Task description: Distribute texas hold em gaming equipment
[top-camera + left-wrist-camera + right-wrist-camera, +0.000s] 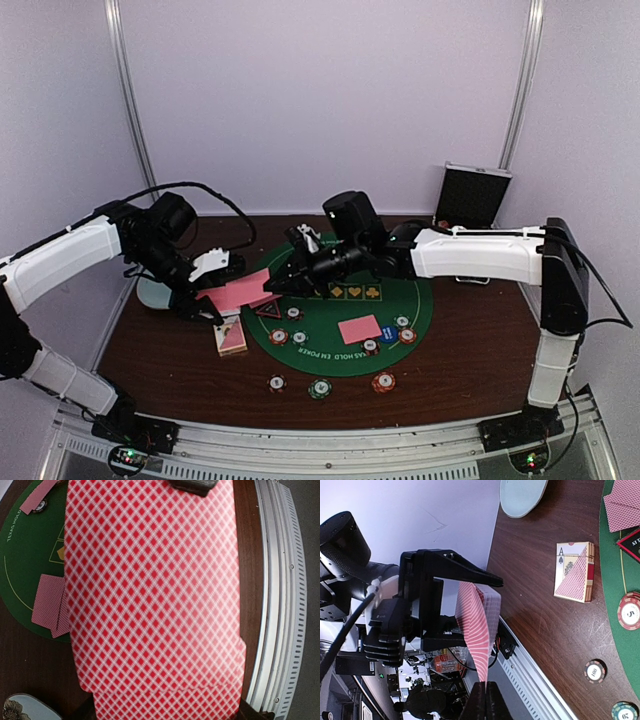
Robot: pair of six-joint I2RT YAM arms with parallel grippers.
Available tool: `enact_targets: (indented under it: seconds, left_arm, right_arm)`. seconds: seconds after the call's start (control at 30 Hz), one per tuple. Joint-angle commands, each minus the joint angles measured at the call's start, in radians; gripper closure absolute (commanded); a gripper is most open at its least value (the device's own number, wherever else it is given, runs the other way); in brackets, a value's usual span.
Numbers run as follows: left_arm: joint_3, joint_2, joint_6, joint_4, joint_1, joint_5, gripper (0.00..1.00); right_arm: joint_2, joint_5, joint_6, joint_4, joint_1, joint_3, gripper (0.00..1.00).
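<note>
The left hand [501,616] is clamped on a stack of playing cards [155,600], held above the bench [470,340] near its left side, with the pink-red backs facing up. The right hand [485,686] reaches in from the other side. Its fingers are pressed together on the edge of the top card [472,630], which bows away from the rest of the stack.

Below them lies a round green mat [440,300]. Two overlapping cards [50,605] lie face down at its edge, and another card [360,329] sits further right on the felt. Beside that card are a blue button [388,335] and several striped chips [407,335]. The black red-edged triangular marker [268,310] lies on the mat just beside the held stack, with more chips near it.

Three chips [319,388] sit in a row on the bare wood in front of the mat. A card box [231,337] lies flat just off the mat's left edge. A pale blue dish [152,293] rests at the bench's left side, and a black-lined case [472,195] stands open at the far right corner.
</note>
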Motion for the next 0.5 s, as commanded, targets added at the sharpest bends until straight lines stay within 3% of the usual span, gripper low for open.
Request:
enact_targets:
  seconds: [0.0, 0.47]
  left_arm:
    - [0.014, -0.024, 0.008, 0.026, -0.005, 0.020, 1.00]
    - [0.018, -0.023, 0.009, 0.020, -0.005, 0.002, 1.00]
  right_arm:
    - [-0.048, -0.010, 0.004, 0.026, -0.006, -0.024, 0.96]
    - [-0.153, -0.052, 0.148, 0.314, -0.044, -0.259, 1.00]
